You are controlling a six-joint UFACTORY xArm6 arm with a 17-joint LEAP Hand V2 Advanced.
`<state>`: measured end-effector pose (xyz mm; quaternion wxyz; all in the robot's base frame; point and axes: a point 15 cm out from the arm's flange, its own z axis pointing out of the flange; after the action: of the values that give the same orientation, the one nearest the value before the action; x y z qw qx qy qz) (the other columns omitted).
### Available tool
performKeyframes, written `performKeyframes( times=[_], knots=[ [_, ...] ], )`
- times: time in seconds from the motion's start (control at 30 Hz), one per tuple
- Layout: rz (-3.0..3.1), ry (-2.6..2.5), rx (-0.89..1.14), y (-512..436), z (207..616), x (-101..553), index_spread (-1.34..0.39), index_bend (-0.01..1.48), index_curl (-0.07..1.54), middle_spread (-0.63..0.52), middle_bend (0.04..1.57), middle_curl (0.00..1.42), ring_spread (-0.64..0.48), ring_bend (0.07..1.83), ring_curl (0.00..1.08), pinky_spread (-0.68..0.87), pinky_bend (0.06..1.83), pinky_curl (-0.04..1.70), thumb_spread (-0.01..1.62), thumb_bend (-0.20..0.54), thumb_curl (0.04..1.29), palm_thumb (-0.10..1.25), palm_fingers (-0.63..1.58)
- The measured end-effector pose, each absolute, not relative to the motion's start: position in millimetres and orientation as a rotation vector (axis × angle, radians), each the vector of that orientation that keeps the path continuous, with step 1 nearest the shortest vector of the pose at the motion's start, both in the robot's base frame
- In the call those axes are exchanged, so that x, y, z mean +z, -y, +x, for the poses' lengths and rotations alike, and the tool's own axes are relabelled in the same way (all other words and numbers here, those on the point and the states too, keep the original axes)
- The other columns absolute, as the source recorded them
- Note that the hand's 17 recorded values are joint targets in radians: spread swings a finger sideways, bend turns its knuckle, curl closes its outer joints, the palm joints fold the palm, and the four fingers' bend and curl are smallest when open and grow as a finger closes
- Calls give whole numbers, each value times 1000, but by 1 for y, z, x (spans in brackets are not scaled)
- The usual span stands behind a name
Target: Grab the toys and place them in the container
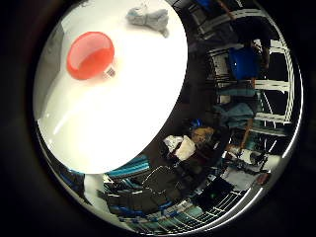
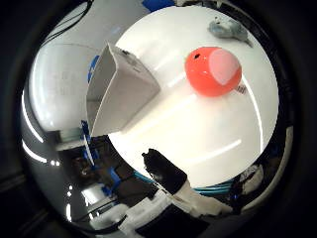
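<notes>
A grey plush toy (image 1: 148,19) lies on the white round table (image 1: 128,113), near its far edge. A red-orange toy lies on the table a short way from the grey one. My hand (image 2: 178,198) hangs well above the table's near edge, far from both. One black-tipped white finger (image 2: 166,173) reaches out nearly straight, with nothing held in it.
A white box-shaped object (image 2: 119,89) stands at the table's edge beside the red-orange toy. Beyond the table edge are dark chairs (image 1: 163,182), a blue chair (image 1: 243,63) and room clutter on the floor.
</notes>
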<state>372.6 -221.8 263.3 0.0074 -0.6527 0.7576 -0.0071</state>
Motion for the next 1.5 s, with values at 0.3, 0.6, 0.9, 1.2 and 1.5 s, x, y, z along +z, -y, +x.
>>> performKeyframes(
  times=[0.3,0.6,0.9,1.2,1.5],
  knots=[
    [-2032,-2373,-29,248,417,251,-376,159,273,35,199,332,206,340,230,430,447,279,1143,-20,266,417,152],
    [-2065,-2360,31,237,424,229,-376,157,273,27,197,330,206,336,238,430,437,286,1140,-20,272,433,155],
    [-2086,-2349,51,214,435,223,-376,158,272,35,197,332,206,330,239,432,431,288,1140,-20,266,437,155],
    [-2116,-2354,141,199,440,191,-376,158,272,35,197,332,207,325,242,427,425,287,1140,-20,265,437,154],
    [-2123,-2369,192,197,441,170,-378,157,263,7,230,340,192,354,248,429,428,285,1140,-19,273,462,222]
  ],
)
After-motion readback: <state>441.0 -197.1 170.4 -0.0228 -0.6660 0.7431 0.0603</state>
